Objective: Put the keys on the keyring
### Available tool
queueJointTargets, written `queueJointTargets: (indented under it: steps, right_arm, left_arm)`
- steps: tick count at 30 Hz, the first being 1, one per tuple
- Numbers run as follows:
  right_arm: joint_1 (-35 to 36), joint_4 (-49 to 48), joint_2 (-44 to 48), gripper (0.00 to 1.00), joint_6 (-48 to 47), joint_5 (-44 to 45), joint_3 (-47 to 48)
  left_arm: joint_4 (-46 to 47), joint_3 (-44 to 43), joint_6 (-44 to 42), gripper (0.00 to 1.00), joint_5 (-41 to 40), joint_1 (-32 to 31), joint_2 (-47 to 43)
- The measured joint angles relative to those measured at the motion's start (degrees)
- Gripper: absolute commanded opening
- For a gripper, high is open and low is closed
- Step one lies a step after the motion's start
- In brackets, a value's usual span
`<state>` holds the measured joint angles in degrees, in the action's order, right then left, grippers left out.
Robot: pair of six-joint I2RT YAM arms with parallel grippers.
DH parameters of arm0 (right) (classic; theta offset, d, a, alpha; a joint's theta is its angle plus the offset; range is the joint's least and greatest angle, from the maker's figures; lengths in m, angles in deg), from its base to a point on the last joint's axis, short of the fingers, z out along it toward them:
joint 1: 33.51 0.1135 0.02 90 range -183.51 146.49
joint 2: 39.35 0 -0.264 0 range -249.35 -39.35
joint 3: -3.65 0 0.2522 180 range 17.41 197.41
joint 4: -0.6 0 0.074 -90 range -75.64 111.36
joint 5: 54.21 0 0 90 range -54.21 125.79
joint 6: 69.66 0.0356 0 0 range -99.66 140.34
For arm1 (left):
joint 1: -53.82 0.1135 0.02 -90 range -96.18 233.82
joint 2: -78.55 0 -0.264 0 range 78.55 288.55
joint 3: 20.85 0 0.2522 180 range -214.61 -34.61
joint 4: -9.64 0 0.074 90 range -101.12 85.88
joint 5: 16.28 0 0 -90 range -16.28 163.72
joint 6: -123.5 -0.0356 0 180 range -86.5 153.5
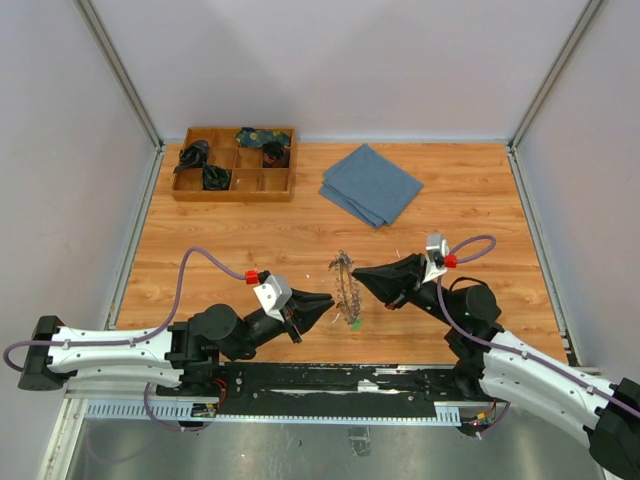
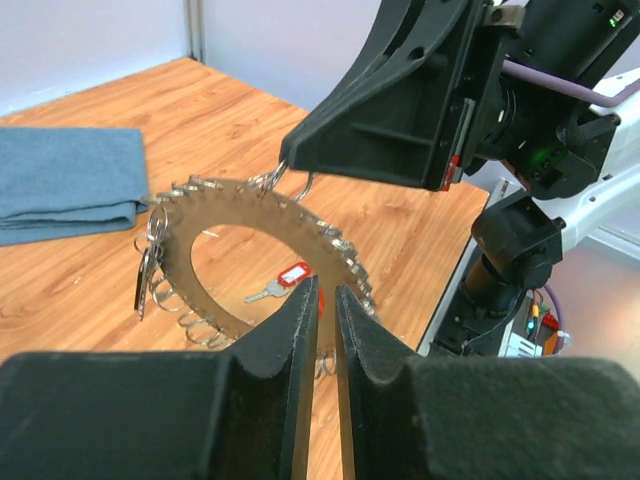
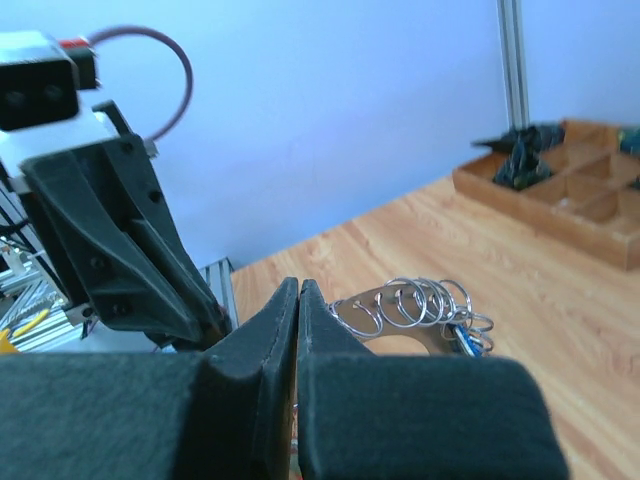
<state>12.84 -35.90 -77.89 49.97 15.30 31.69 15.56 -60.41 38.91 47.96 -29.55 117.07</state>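
The keyring (image 1: 345,285) is a flat metal ring edged with many small split rings, held upright above the table between both arms. My right gripper (image 1: 357,273) is shut on its upper rim, which the left wrist view shows plainly (image 2: 285,168). The ring (image 3: 395,325) reaches out past the right gripper's shut fingers (image 3: 298,288). My left gripper (image 2: 327,292) has its tips at the ring's lower rim (image 2: 250,205), a thin slit apart, with a red sliver between them. A red-tagged key (image 2: 292,274) shows through the ring's opening. Several keys (image 2: 148,275) hang from its left side.
A wooden compartment tray (image 1: 233,196) with dark bundles stands at the back left. A folded blue cloth (image 1: 372,185) lies at the back centre. A small green tag (image 1: 355,323) sits under the ring. White walls enclose the table, and a metal rail (image 1: 300,380) runs along its near edge.
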Motion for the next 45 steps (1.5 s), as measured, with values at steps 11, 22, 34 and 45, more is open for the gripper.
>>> queueJointTargets:
  steps: [11, 22, 34, 45]
  right_arm:
    - [0.0, -10.8, 1.6, 0.00, -2.8, -2.1, 0.6]
    - [0.0, 11.3, 5.1, 0.00, -14.7, -4.8, 11.6]
    - [0.0, 62.8, -11.3, 0.36, -23.4, 13.2, 32.8]
    - [-2.8, 89.7, -27.8, 0.39, -14.9, 16.7, 40.2]
  left_arm:
    - [8.3, -0.1, -2.5, 0.20, -0.1, 0.0, 0.2]
    - [10.1, -0.1, -3.7, 0.20, -4.2, 0.0, 0.1]
    - [-0.7, -0.1, 11.5, 0.30, -4.7, 14.0, 1.0]
    - [-10.1, -0.5, 24.9, 0.31, 7.7, 26.8, 9.6]
